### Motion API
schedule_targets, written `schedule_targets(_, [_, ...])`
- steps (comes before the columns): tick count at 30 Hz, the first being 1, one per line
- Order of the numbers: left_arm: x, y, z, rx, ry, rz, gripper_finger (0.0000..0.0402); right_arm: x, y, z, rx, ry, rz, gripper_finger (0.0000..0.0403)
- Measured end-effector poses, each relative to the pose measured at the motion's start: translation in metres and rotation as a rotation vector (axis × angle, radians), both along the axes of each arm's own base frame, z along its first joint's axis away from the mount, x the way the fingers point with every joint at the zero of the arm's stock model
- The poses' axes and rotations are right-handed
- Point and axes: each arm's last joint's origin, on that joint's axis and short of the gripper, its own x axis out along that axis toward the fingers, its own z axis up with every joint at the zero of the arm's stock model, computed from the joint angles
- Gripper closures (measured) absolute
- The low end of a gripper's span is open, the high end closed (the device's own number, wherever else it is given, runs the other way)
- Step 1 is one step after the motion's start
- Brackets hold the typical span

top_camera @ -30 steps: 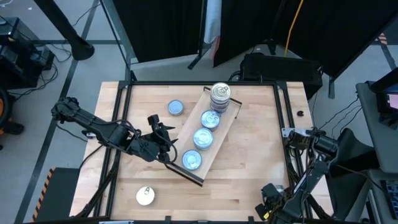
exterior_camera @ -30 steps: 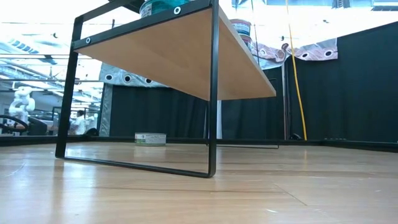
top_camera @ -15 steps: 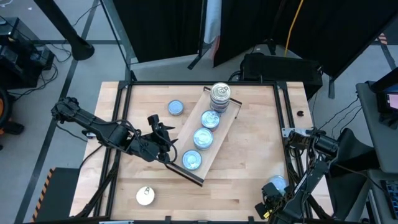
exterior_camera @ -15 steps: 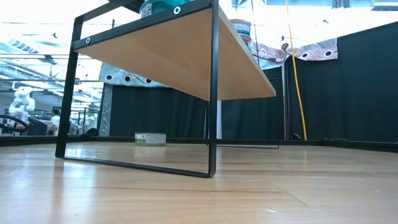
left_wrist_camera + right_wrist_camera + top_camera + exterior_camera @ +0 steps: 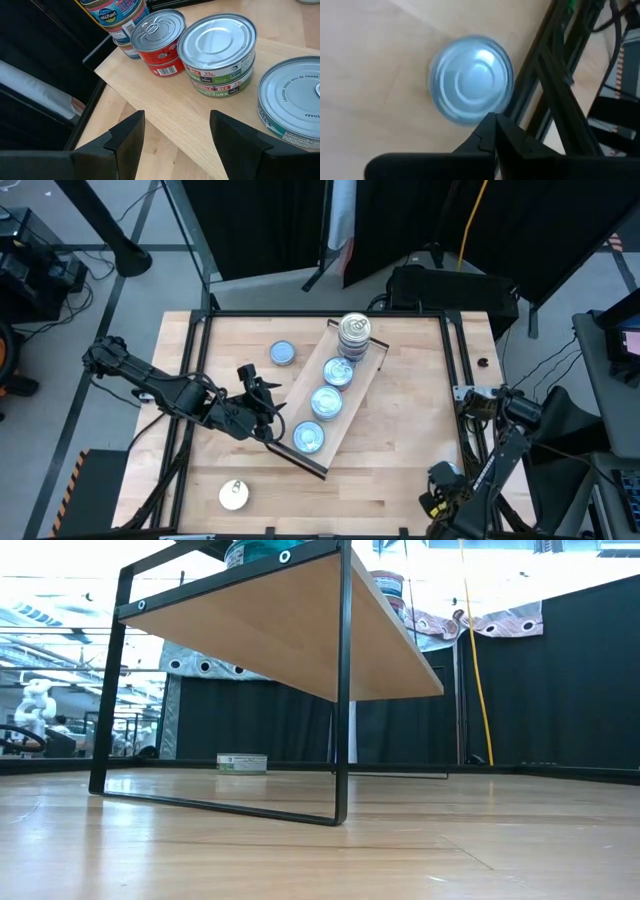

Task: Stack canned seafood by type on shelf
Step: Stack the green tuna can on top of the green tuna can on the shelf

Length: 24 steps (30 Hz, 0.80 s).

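Observation:
The shelf (image 5: 335, 395) lies slantwise across the table's middle. It carries one single silver-blue can and two stacks of two cans (image 5: 326, 402) in a row and a taller stack (image 5: 354, 332) at its far end. In the left wrist view the stacks are green-labelled (image 5: 217, 50), red (image 5: 157, 42) and blue-labelled (image 5: 117, 15). My left gripper (image 5: 175, 145) hangs open beside the shelf's left long edge (image 5: 262, 395), with nothing between its fingers. My right gripper (image 5: 492, 122) is shut at the table's near right corner (image 5: 440, 478), just over a silver-blue can (image 5: 470, 80) that lies flat on the table. My right gripper's shut fingertips (image 5: 490, 125) show against the can's rim (image 5: 482, 116), coming from above and pointing steeply down. The can lies flat on the table. Whether the fingers touch it I cannot tell.
A loose blue-topped can (image 5: 283, 353) lies on the table left of the shelf's far end. A cream-topped can (image 5: 233, 495) lies near the front left. A black frame rail (image 5: 545, 75) runs close beside the right-hand can. The low view shows the shelf's underside (image 5: 290, 630) on black legs.
My right gripper has risen at the near right corner and tipped more steeply downward, staying shut. The can beside it showed in the high view half a second ago; the hand covers it now.

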Motion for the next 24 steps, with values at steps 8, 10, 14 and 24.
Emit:
schedule_targets(8, [0.0, 0.0, 0.0, -0.001, -0.001, 0.0, 0.0175, 0.004, -0.005, -0.043, 0.102, -0.05, 0.011, 0.0403])
schedule_targets(10, [0.0, 0.0, 0.0, -0.001, 0.0, 0.0, 0.0175, 0.003, -0.006, -0.047, 0.127, -0.062, 0.002, 0.0403])
schedule_targets(14, [0.0, 0.0, 0.0, -0.001, 0.0, -0.001, 0.0175, 0.005, -0.006, -0.049, 0.134, -0.075, -0.023, 0.0403])
schedule_targets(24, [0.0, 0.0, 0.0, 0.002, 0.006, -0.009, 0.0175, 0.016, -0.007, -0.05, 0.178, -0.105, -0.029, 0.0403])
